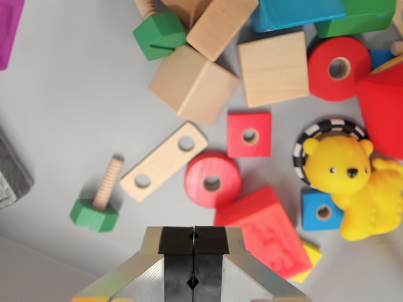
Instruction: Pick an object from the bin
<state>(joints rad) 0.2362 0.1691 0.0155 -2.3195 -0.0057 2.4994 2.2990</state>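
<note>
My gripper (pixel 193 242) sits at the bottom middle of the wrist view, its black pads pressed together with nothing between them. Just ahead of it lie a red round disc with a hole (pixel 212 179) and a red block (pixel 264 229) to the wrist view's right. A flat wooden bar with two holes (pixel 164 161) lies left of the disc. A green-headed wooden bolt (pixel 97 204) rests further left. A small red square with a hole (pixel 249 134) sits beyond the disc. A yellow toy bear (pixel 356 185) lies at the right.
Several plain wooden blocks (pixel 195 83) crowd the top, with a green block (pixel 159 34), a blue block (pixel 296 12) and a big red wheel (pixel 338 68). A small blue square (pixel 321 211) lies by the bear. A grey block shows at the left.
</note>
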